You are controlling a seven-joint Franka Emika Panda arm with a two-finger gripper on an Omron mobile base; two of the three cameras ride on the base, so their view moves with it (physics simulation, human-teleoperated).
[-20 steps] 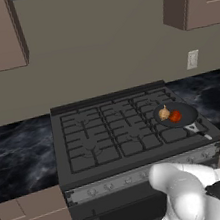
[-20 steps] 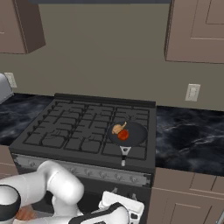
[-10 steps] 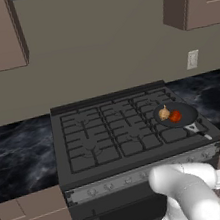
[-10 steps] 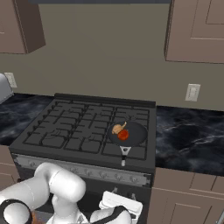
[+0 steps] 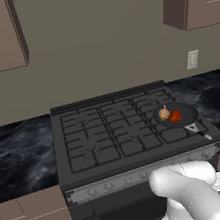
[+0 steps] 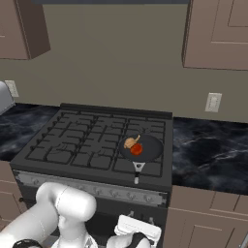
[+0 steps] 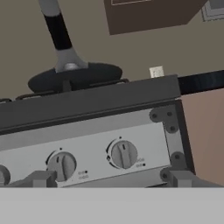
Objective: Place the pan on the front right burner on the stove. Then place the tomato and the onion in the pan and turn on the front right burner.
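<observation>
Low before stove (image 6: 97, 145) front, gripper (image 7: 109, 179) spread wide, grasping nothing, fingertips (image 7: 41, 178) flanking silver knob strip (image 7: 87, 148); rightmost knob (image 7: 124, 154) sits between them. Above strip, pan (image 6: 142, 148) rests on front right burner (image 6: 145, 152), handle pointing toward front edge. Tomato (image 6: 136, 149) and onion (image 6: 130, 142) lie inside pan, touching. Beyond, dark marble counter (image 6: 213, 145), wall outlet (image 6: 212, 102), brown cabinets (image 6: 215, 34).

Base views flank stove (image 5: 113, 147), hand view close, low
</observation>
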